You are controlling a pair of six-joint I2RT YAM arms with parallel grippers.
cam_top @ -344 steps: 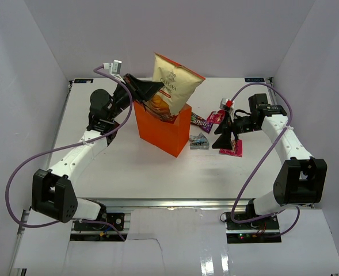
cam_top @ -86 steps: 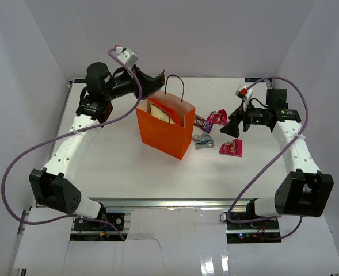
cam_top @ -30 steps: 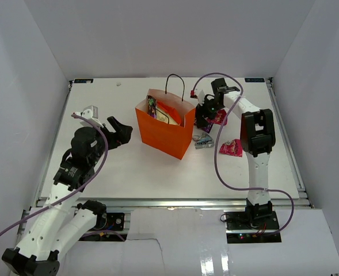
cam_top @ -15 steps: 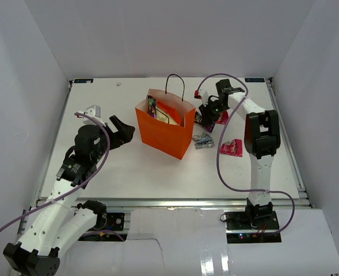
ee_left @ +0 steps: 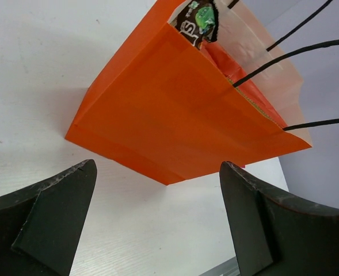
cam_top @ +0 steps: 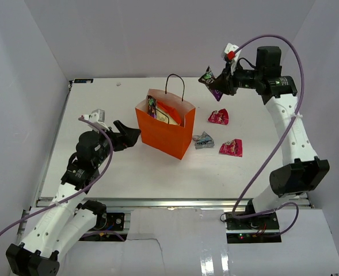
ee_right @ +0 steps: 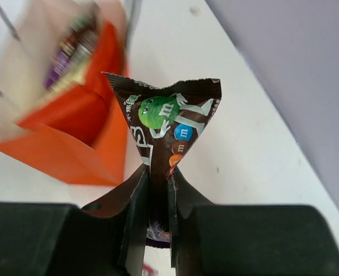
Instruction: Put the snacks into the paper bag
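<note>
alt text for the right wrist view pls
The right gripper pinches a dark brown candy packet between its jaws, holding it up over the white table. Behind it at left, blurred, stands the open orange paper bag with a snack inside.

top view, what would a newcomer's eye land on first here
The bright orange paper bag standing on the white table, snacks showing in its open top. Next, the dark brown candy packet pinched in the right fingers, held up in the air beyond the bag's right side, three small packets lying below.
</note>
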